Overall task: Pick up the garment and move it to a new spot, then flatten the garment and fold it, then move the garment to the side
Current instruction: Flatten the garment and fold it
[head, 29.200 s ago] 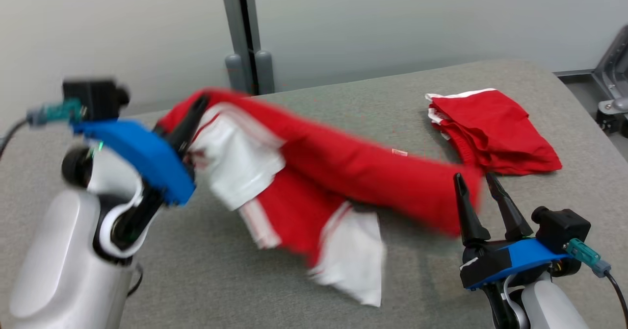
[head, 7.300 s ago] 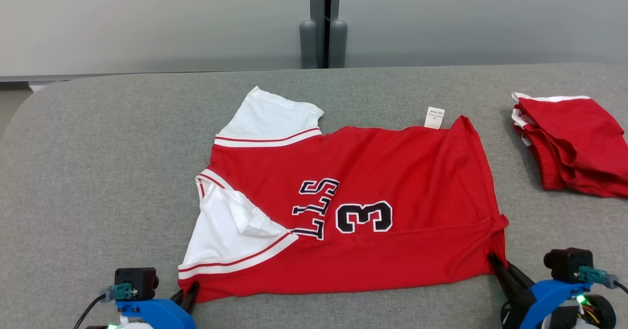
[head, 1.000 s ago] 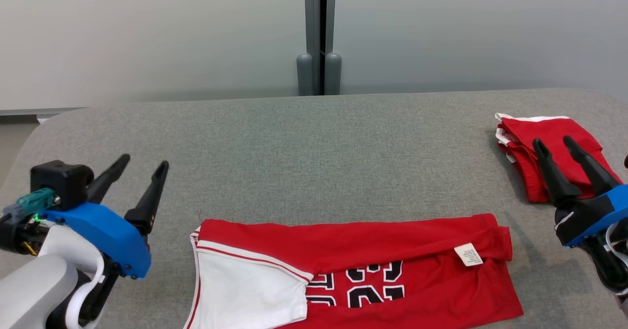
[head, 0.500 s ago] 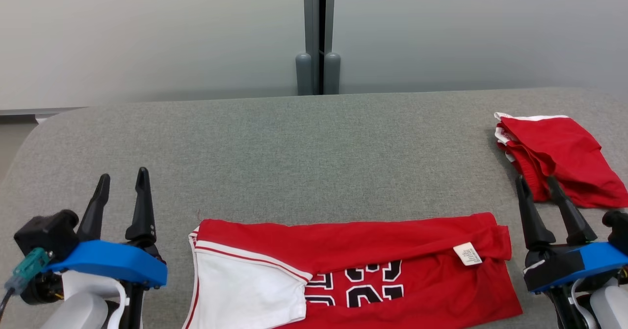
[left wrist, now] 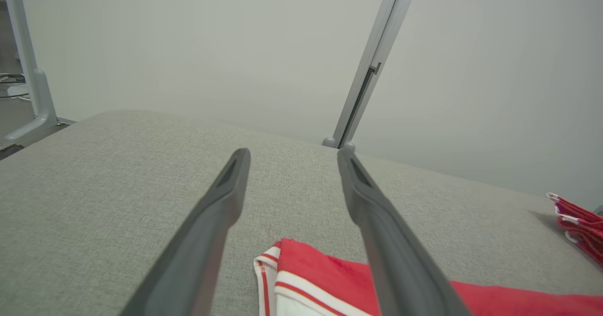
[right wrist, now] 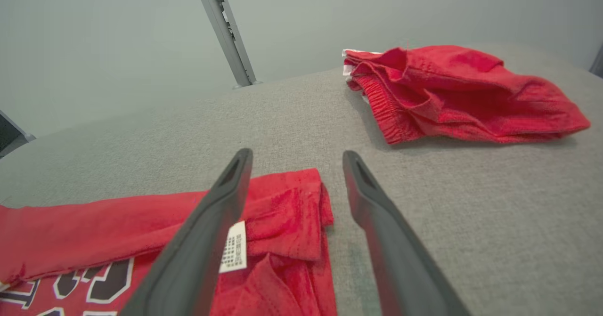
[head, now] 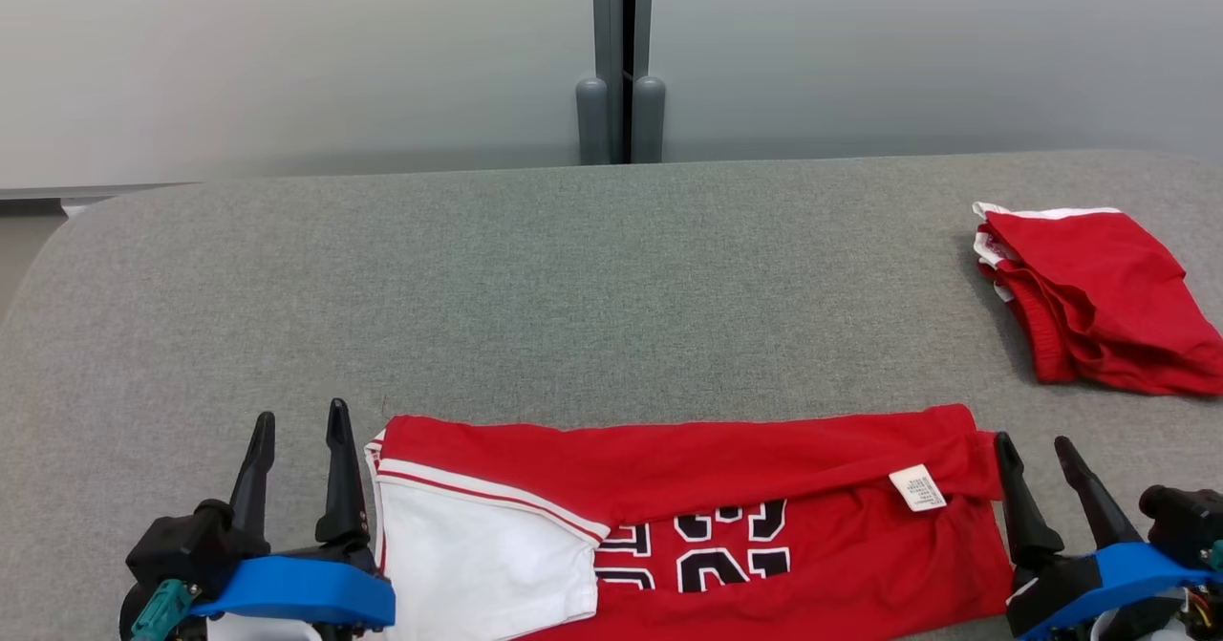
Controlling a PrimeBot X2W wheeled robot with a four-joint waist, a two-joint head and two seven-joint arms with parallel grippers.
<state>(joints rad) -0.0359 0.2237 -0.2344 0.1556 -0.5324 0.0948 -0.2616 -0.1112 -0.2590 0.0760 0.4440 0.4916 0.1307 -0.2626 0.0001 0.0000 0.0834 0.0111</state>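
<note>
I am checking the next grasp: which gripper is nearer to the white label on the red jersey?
Right. The right gripper, jaws open, sits just beside the white label at the hem end of the jersey; the left gripper is at the far sleeve end.

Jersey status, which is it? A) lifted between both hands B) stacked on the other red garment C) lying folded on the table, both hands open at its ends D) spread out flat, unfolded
C: the jersey lies folded over on the table, with the left hand and right hand open beside its ends, holding nothing.
</note>
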